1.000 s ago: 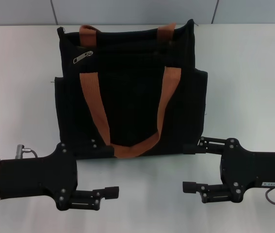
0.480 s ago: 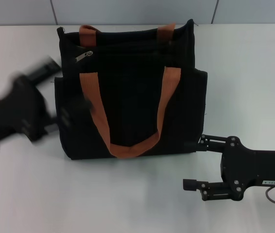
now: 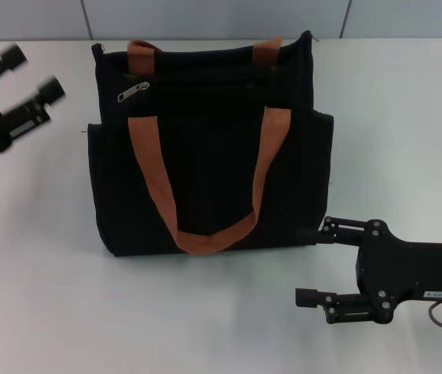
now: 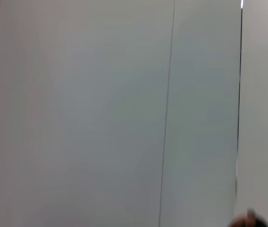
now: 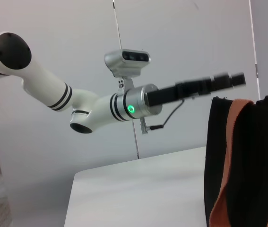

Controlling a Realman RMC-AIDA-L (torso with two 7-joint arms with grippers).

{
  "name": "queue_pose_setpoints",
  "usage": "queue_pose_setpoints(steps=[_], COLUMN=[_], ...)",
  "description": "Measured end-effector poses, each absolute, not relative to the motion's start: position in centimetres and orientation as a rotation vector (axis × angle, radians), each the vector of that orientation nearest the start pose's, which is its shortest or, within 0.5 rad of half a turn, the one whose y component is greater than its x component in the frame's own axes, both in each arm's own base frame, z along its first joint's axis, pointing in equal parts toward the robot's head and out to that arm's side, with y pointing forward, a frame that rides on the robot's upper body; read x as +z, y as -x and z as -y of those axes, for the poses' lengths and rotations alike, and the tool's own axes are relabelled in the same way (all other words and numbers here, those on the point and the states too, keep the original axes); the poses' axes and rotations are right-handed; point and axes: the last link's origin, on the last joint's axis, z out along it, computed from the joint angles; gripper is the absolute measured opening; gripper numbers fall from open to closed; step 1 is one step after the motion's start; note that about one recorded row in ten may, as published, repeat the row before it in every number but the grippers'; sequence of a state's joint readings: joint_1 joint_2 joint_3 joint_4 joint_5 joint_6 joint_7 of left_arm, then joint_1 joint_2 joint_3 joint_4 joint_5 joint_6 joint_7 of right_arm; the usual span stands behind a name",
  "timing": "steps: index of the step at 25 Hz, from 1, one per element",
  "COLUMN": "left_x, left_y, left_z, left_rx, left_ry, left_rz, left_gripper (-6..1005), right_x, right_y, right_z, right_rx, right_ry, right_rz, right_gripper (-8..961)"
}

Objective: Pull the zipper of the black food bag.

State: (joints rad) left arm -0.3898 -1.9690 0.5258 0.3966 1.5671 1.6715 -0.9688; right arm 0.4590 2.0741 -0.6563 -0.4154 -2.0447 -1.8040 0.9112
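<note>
Both sets of jaws are spread and holding nothing. Left gripper (image 3: 26, 74) just swung up from the near surface (image 3: 41, 312), now level with the small silver metal zipper (image 3: 132, 92) topping the boxy black food bag (image 3: 213, 148). Right gripper (image 3: 308, 265) parked.

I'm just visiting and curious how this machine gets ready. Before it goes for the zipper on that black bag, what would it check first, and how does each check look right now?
1. Zipper pull in plain sight near the black food bag's upper left corner: ok.
2. Bag standing upright on the white table: ok.
3. Left tool open and ready: ok, its fingers are spread.
4. Left tool lined up on the pull: not ok, it hangs in the air to the bag's left, clear of it.
5. Right tool out of the way: ok, it rests open by the bag's lower right corner.
6. Orange-brown straps clear of the pull: ok.
</note>
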Motion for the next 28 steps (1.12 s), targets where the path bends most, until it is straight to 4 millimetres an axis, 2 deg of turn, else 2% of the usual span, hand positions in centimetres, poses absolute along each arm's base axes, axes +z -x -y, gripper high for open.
queue_pose_setpoints(steps=[2, 10, 13, 15, 16, 20, 26, 28], left_x=[5.8, 4.2, 3.1, 3.1, 2.5, 2.3, 2.8, 3.0], left_y=[31.2, 31.0, 30.8, 30.8, 30.5, 30.1, 29.9, 29.8], left_z=[-30.6, -31.2, -32.2, -32.2, -33.2, -34.1, -34.3, -34.2], left_rx=[-0.965, -0.861, -0.784, -0.784, -0.721, -0.695, -0.734, -0.757], left_ry=[2.278, 2.372, 2.399, 2.399, 2.421, 2.423, 2.368, 2.342], left_rz=[0.389, 0.378, 0.363, 0.363, 0.349, 0.337, 0.338, 0.341], left_gripper=[735, 717, 710, 706, 703, 694, 681, 601], right_x=[-3.1, -3.1, -3.1, -3.0, -3.0, -3.0, -3.1, -3.1], right_y=[-27.3, -27.3, -27.2, -27.2, -27.2, -27.2, -27.2, -27.2], right_z=[-25.4, -25.4, -25.4, -25.5, -25.5, -25.5, -25.5, -25.5], right_rx=[0.975, 0.975, 0.974, 0.974, 0.974, 0.973, 0.974, 0.974], right_ry=[2.888, 2.887, 2.887, 2.888, 2.888, 2.889, 2.888, 2.888], right_rz=[-0.261, -0.261, -0.259, -0.257, -0.256, -0.254, -0.254, -0.254], right_gripper=[776, 775, 775, 774, 774, 774, 773, 772])
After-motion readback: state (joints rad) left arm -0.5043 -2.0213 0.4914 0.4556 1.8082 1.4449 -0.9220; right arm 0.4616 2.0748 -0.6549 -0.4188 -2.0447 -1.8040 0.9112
